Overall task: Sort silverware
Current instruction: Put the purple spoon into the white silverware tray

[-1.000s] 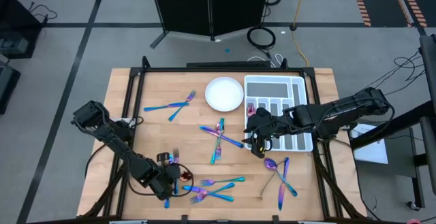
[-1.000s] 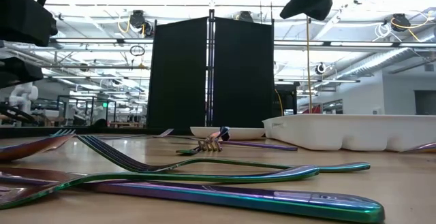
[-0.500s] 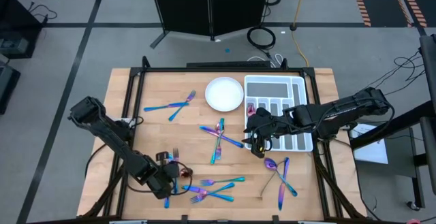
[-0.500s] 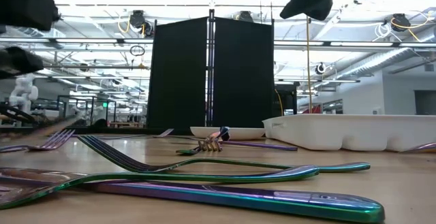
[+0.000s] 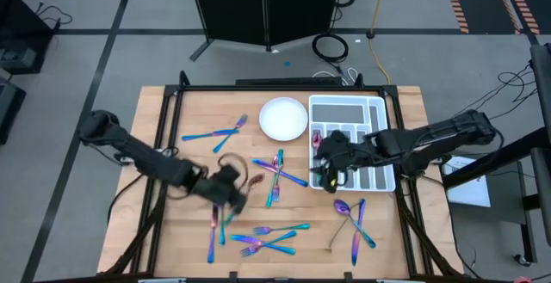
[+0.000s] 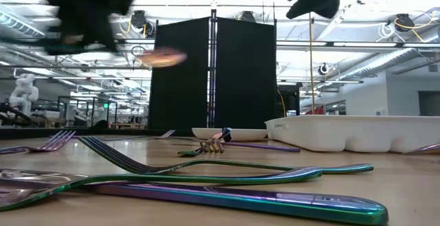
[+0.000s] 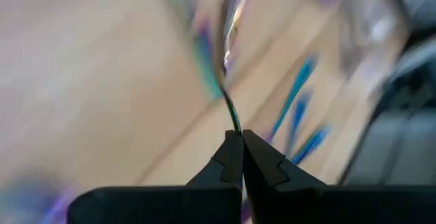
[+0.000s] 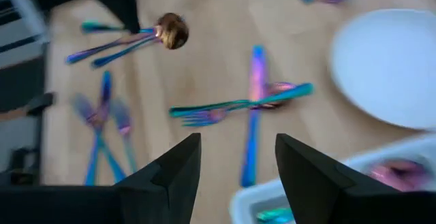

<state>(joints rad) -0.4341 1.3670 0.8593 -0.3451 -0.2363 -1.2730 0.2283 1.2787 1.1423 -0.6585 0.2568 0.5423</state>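
The silverware lies in loose groups on the wooden table: a pair (image 5: 219,132) at the far left, a crossed pile (image 5: 277,173) in the middle, forks (image 5: 263,236) by the near edge, and a spoon and a knife at the near right. My left gripper (image 5: 228,184) hangs over the table's middle, shut on a copper-tinted spoon (image 5: 254,181). My right gripper (image 5: 326,169) hovers open by the left wall of the white cutlery tray (image 5: 349,141), holding nothing. In the right wrist view the crossed pile (image 8: 252,101) lies ahead of its spread fingers. My left gripper pinches the spoon's thin handle (image 7: 234,123) between its two fingertips. The spoon runs on ahead of the fingers, with its bowl (image 8: 170,30) toward the table's right. It is lifted clear, high above the table with the bowl (image 6: 161,58) lower than the gripper.
A round white plate (image 5: 283,118) sits at the far middle, left of the tray. Some pieces lie in the tray's slots (image 5: 320,135). Two pieces lie near the left gripper. Bare wood shows along the table's left side.
My left arm has swung from the near-left corner up and toward the table's middle, fast enough to blur, carrying the spoon clear of the table. The forks by the near edge have stayed put. My right gripper has eased slightly toward the far edge.
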